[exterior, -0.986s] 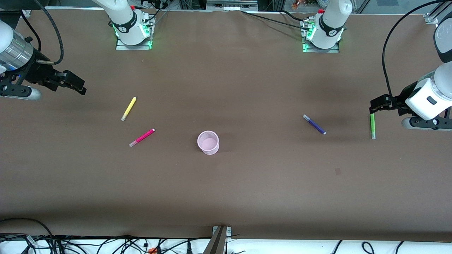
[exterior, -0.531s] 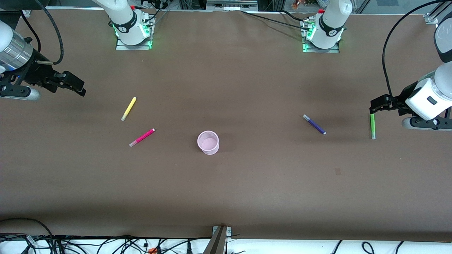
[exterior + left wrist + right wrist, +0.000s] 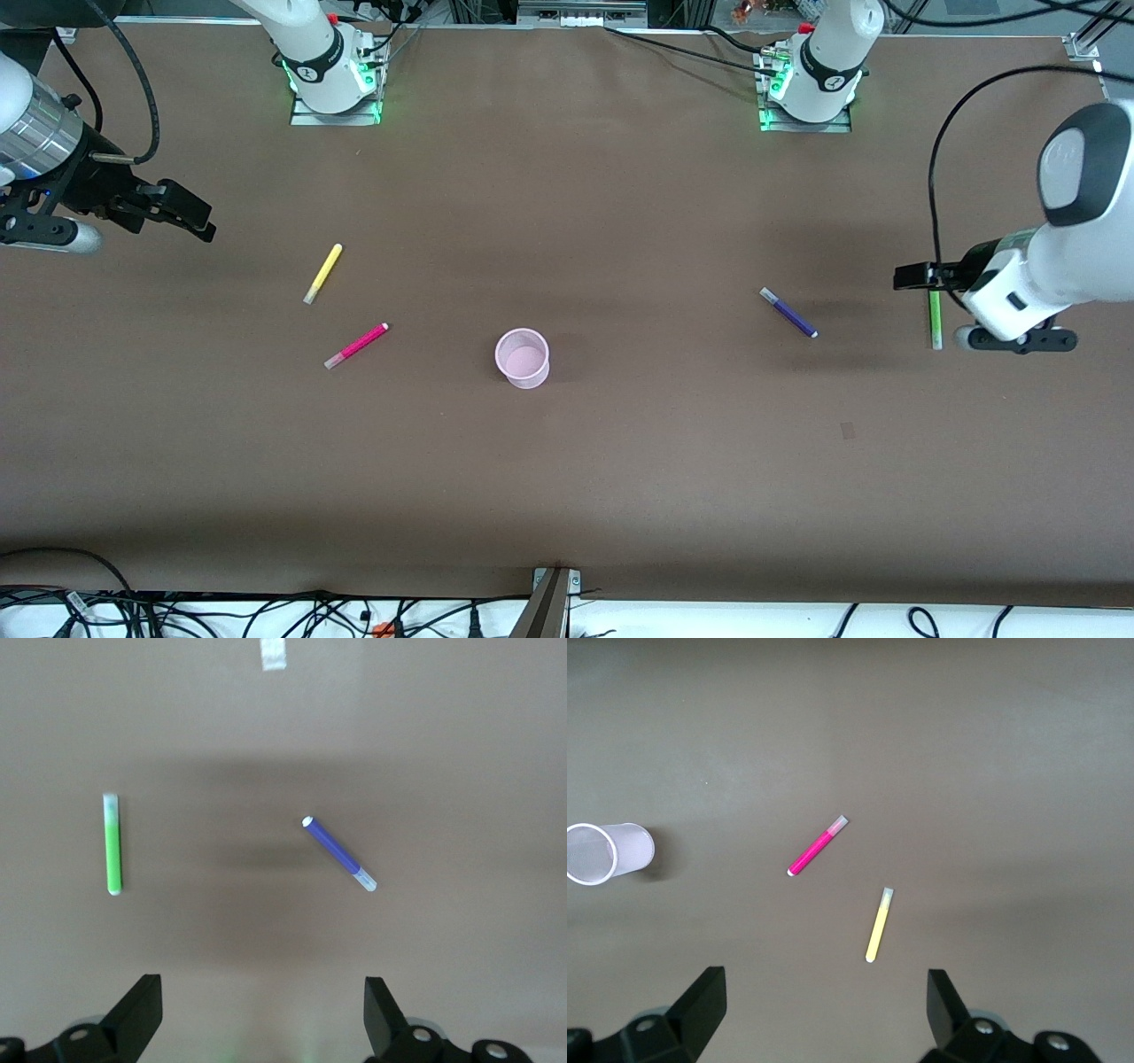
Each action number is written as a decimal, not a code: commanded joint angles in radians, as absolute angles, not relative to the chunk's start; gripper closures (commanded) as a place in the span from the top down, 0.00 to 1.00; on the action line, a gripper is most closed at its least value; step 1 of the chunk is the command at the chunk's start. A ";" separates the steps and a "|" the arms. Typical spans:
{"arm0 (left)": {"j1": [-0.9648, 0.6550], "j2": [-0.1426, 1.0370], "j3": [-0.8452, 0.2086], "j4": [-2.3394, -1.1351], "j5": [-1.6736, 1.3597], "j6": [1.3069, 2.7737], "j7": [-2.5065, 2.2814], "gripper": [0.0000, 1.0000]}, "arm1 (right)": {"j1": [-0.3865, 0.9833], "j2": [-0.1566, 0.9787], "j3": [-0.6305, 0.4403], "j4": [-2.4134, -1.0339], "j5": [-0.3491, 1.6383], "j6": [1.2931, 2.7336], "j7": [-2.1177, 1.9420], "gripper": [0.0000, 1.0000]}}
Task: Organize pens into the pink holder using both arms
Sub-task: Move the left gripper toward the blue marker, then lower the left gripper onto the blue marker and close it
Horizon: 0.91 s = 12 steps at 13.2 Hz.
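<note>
Pink holder (image 3: 523, 357) upright mid-table, nothing in it as far as I can see. All four pens lie flat on the table (image 3: 567, 487).

Yellow pen (image 3: 322, 273) and magenta pen (image 3: 356, 345) toward right arm's end; purple pen (image 3: 788, 312) and green pen (image 3: 934, 319) toward left arm's end.

Left gripper (image 3: 262, 1019) wide open, over the green pen's area. Right gripper (image 3: 826, 1010) wide open, waiting near table edge.

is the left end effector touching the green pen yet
Apart. The left wrist view shows the green pen lying on the table, clear of the open left end effector.
</note>
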<state>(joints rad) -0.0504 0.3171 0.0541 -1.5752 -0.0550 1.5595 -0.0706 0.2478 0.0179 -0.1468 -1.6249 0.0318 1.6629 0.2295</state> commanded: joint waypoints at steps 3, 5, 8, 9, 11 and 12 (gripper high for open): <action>-0.057 0.336 0.042 -1.773 -0.104 1.763 -0.311 1.00 | 0.252 0.017 -0.144 -1.628 0.046 1.657 0.212 1.00; -0.057 0.337 0.032 -1.872 -0.106 1.900 -0.411 1.00 | 0.267 0.017 -0.143 -1.628 0.037 1.658 0.177 1.00; -0.055 0.337 0.025 -2.015 -0.234 2.092 -0.480 1.00 | 0.267 0.017 -0.147 -1.628 0.032 1.657 0.017 1.00; -0.055 0.336 0.025 -2.055 -0.285 2.155 -0.492 1.00 | 0.267 0.017 -0.149 -1.626 0.025 1.657 -0.032 1.00; -0.070 0.350 0.003 -2.118 -0.293 2.280 -0.582 1.00 | 0.267 0.017 -0.147 -1.626 -0.008 1.658 -0.069 1.00; -0.083 0.357 0.000 -2.146 -0.293 2.342 -0.624 1.00 | 0.267 0.017 -0.147 -1.625 -0.008 1.658 -0.069 1.00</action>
